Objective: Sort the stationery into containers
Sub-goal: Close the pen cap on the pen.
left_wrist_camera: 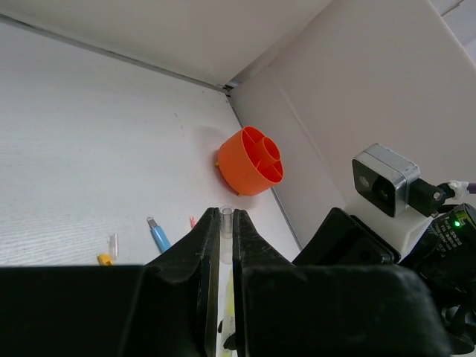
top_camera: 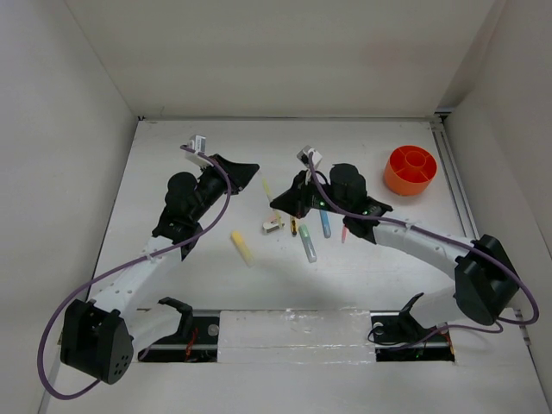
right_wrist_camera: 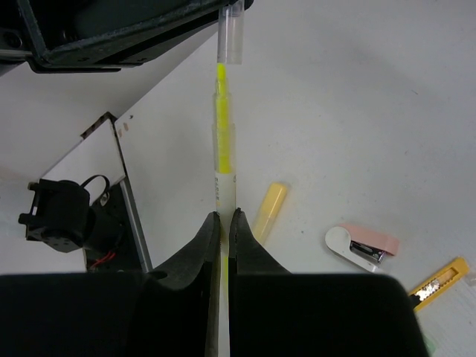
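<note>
A yellow highlighter pen (top_camera: 267, 188) with a clear cap is held off the table between both grippers. My left gripper (top_camera: 250, 174) is shut on its clear cap end (left_wrist_camera: 225, 223). My right gripper (top_camera: 279, 203) is shut on its white body (right_wrist_camera: 223, 178). In the right wrist view the left gripper's fingers (right_wrist_camera: 134, 30) close over the cap at the top. The orange-red cup (top_camera: 410, 170) stands at the far right and also shows in the left wrist view (left_wrist_camera: 251, 160). A yellow stick (top_camera: 242, 246), a yellow-black cutter (top_camera: 293, 227), a pale green pen (top_camera: 307, 243), a blue pen (top_camera: 325, 222) and a thin red stick (top_camera: 343, 231) lie on the table.
A small white and pink stapler (right_wrist_camera: 362, 245) lies beside the yellow-black cutter (right_wrist_camera: 439, 282), under the right gripper. White walls close the table at the back and on both sides. Dark slots show at the near edge by the arm bases.
</note>
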Controlling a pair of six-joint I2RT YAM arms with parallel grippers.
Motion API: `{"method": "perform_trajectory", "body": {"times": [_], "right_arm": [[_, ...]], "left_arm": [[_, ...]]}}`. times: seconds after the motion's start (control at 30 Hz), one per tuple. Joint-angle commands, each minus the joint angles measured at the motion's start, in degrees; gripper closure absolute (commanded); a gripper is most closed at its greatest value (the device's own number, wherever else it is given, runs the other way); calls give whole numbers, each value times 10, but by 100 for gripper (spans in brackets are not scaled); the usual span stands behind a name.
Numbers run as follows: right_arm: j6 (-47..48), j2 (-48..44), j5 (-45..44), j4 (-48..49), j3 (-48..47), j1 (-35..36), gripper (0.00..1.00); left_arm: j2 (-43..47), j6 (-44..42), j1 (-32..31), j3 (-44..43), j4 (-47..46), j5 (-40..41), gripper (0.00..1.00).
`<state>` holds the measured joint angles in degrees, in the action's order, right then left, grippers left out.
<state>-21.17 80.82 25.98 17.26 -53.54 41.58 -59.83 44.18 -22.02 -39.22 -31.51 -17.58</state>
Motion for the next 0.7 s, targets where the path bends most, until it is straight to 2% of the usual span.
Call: {"method": "perform_trajectory", "body": {"times": [0.0,0.67], "right_arm": [[8,7,10,26,-29,-3,100],[13,13,15,26,-39,-8,100]], "left_arm": [[4,0,1,1,-36,-10,100],[9,0,1,1,-30,-4,100]]}}
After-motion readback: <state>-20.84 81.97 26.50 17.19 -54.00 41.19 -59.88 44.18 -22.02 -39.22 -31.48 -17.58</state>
